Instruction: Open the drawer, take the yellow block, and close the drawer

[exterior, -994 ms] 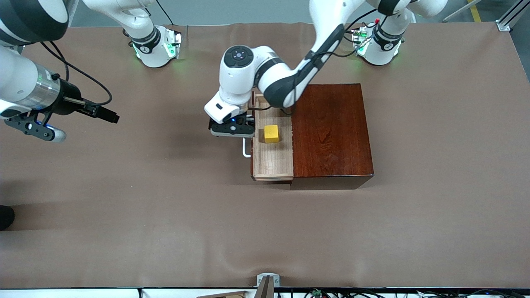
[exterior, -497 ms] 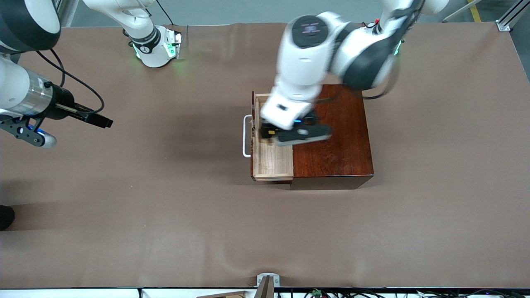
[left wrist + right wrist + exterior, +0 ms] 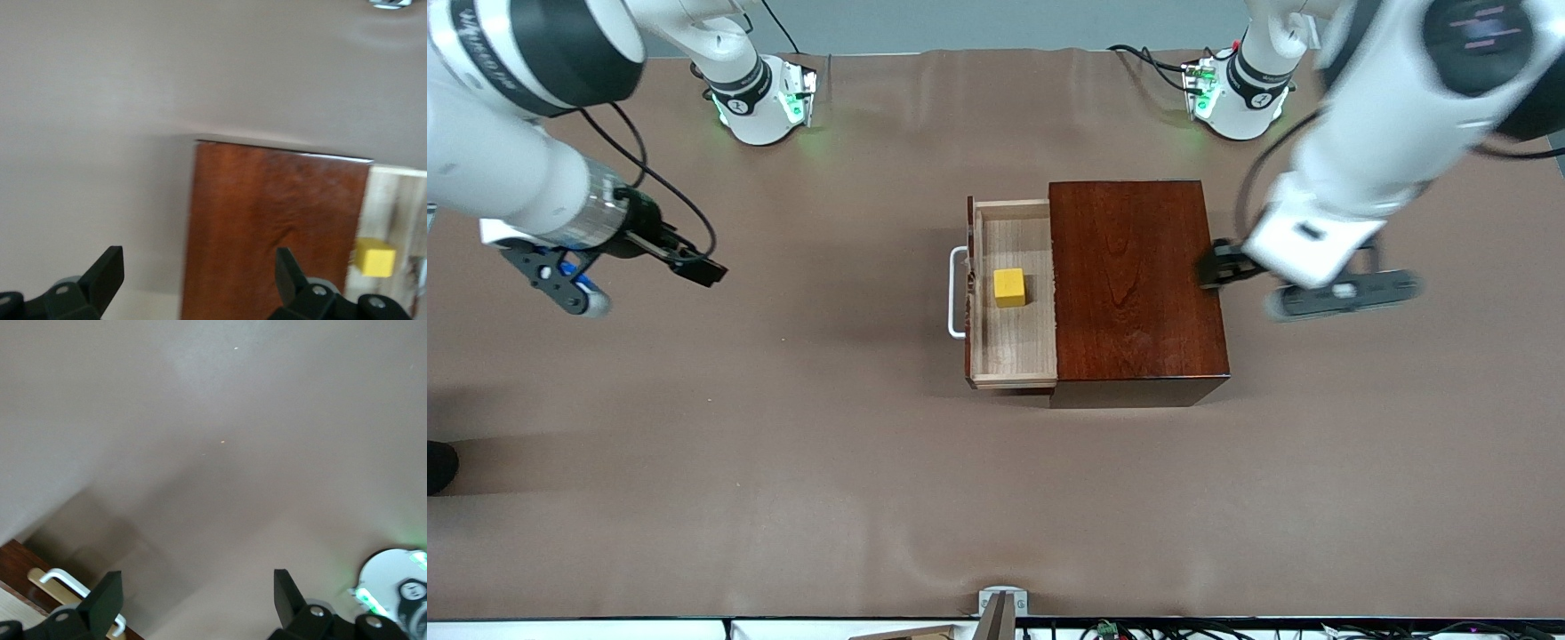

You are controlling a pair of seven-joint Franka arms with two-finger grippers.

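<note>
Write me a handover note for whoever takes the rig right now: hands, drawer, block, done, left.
Left hand: open, empty, up in the air at the left arm's end of the table, beside the wooden box.
Right hand: open, empty, over bare table at the right arm's end, its fingers spread wide.
Drawer: pulled out of the box toward the right arm's end, white handle free.
Yellow block: sitting in the drawer, untouched.
Done: drawer open.
Left: take the block out, then push the drawer shut.
</note>
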